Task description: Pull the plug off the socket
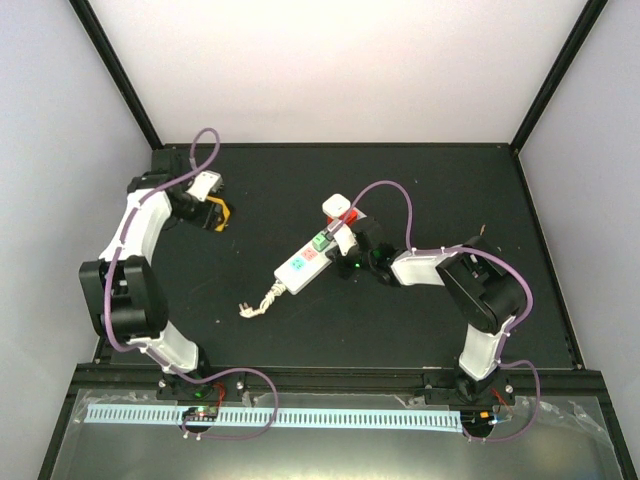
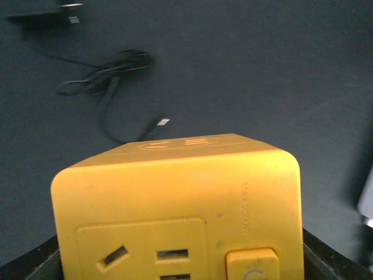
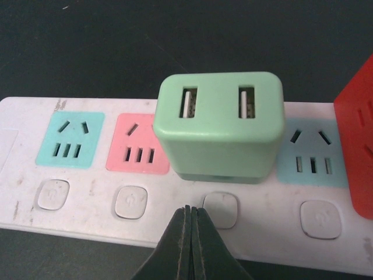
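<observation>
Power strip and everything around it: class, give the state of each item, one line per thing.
Socket: lying flat.
Green plug: plugged in.
Red plug: plugged in.
Yellow cube: unplugged, held.
Left gripper: closed on yellow cube.
Right gripper: shut, empty.

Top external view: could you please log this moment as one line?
socket: on table | green adapter: plugged in | right gripper: shut, empty, in front of green adapter | left gripper: holding yellow cube
</observation>
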### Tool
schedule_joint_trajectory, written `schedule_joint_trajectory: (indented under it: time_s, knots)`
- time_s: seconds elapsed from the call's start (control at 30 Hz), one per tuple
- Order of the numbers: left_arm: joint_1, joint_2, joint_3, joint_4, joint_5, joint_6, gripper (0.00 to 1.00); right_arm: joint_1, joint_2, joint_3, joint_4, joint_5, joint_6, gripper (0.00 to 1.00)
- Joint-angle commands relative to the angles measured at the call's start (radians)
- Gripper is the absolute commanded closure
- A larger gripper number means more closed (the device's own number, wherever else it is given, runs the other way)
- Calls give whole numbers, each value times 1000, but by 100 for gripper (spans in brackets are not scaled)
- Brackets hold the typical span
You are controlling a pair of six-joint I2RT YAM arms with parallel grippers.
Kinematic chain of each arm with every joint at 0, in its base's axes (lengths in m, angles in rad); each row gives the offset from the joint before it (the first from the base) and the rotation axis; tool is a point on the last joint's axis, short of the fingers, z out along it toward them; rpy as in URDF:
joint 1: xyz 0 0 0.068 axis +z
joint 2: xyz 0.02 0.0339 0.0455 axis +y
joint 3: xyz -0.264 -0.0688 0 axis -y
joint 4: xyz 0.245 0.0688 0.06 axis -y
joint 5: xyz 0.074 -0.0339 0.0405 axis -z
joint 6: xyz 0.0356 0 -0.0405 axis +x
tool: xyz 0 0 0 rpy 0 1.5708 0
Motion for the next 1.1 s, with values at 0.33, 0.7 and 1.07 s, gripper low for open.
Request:
schedule_joint_trajectory:
  time_s: [0.33,0.7,1.07]
  knots:
    - [133,186,292,-303,-355,242,67,-4,-63,-21,-51,-38,-3,97]
    - [164,214,154,-437,-525,350,68,-2,-126,-47,-72,-88,-26,95]
    - [188,229,-74,-428,-729,390,65,0,-155,-61,-54,-114,-30,95]
